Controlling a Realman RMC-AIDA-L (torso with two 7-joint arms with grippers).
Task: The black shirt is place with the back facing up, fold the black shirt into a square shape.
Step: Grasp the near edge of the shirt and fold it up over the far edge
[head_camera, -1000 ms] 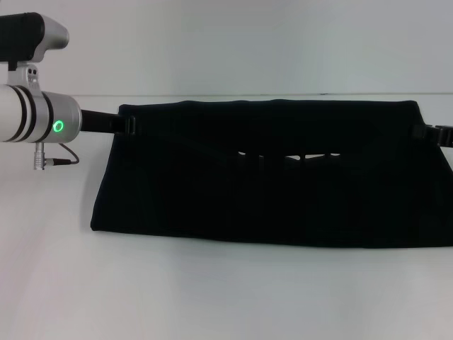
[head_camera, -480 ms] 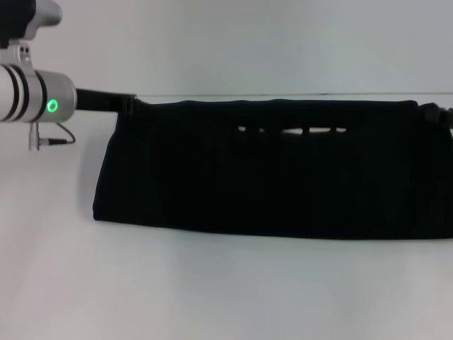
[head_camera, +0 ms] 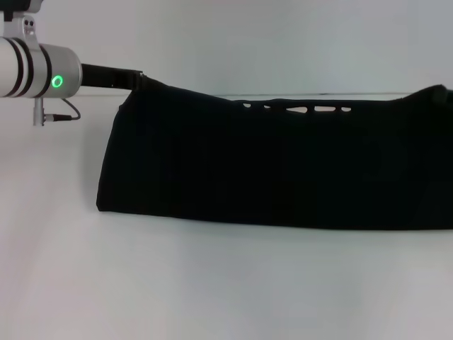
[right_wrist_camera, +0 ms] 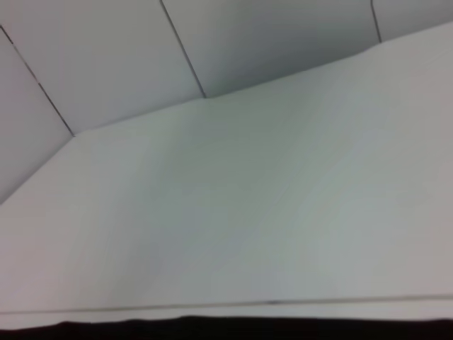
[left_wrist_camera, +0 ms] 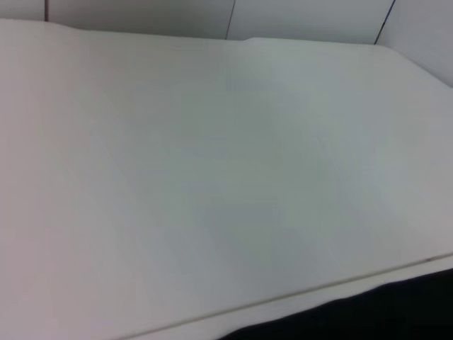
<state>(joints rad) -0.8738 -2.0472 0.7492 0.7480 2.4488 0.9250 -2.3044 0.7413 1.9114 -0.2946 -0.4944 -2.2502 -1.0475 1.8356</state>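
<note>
- Raised since a second ago, the black shirt (head_camera: 276, 166) hangs higher: its top edge climbs at both ends while its lower edge rests on the white bench (head_camera: 212, 283).
- Left gripper (head_camera: 139, 80) is clamped on the shirt's upper left corner.
- Right gripper is out of view at the right corner.
- Judgement: a lengthwise fold is under way; next, both corners must travel together and lay down evenly.

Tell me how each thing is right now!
shirt: lifted along its top edge, hanging like a curtain, bottom edge on the table.
left end effector: raised, gripping the shirt's top left corner.
right end effector: out of view past the shirt's right end.
table: white, under the shirt.
</note>
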